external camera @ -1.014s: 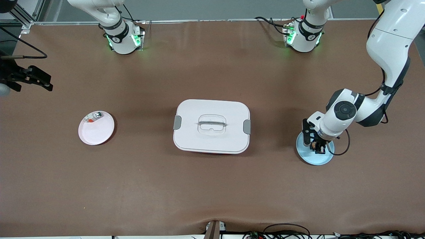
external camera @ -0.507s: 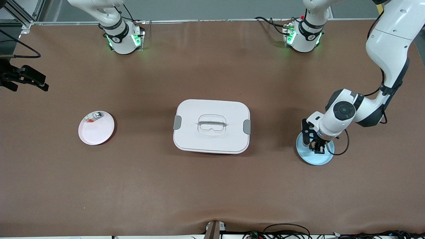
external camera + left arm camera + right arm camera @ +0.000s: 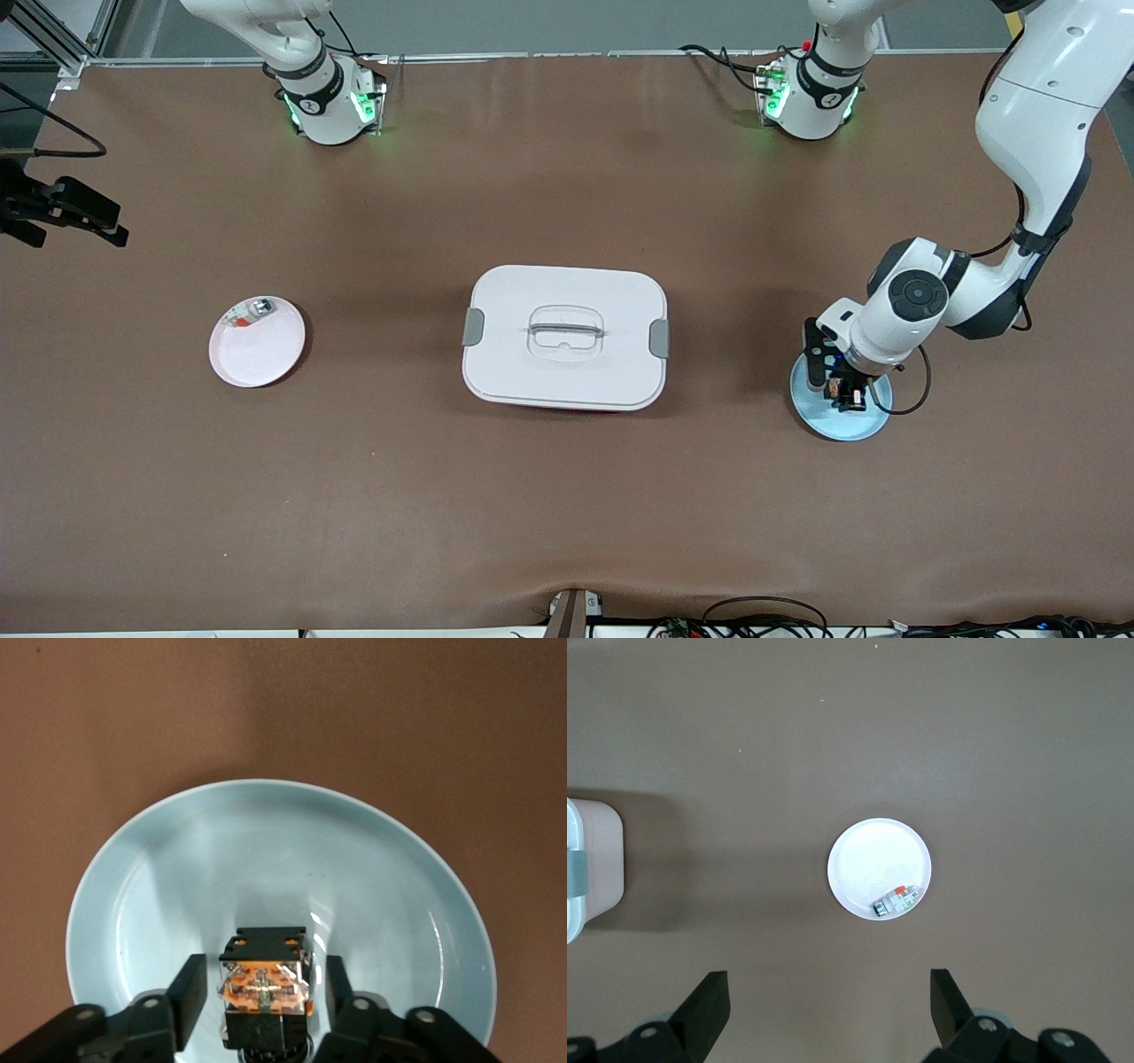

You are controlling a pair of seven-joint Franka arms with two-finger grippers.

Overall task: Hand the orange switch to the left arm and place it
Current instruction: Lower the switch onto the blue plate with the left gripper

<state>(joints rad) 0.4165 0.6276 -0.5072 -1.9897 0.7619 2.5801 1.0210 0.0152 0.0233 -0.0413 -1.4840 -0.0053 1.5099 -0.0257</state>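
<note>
1. The blue plate [image 3: 133, 895] is smooth and glossy, catching bright streaks of light.
2. The orange switch [image 3: 264, 983] has a matt black plastic body under a clear, shiny orange-tinted top.
3. The brown table covering [image 3: 567, 514] is matt and finely textured.
4. The box [image 3: 564, 306] is smooth white plastic with matt grey latches.
5. The pink plate [image 3: 266, 359] looks smooth.

The orange switch's [image 3: 265, 985] lower end is running off the left wrist view's edge; the right gripper [image 3: 66, 213] is showing only partly at the front view's edge.
</note>
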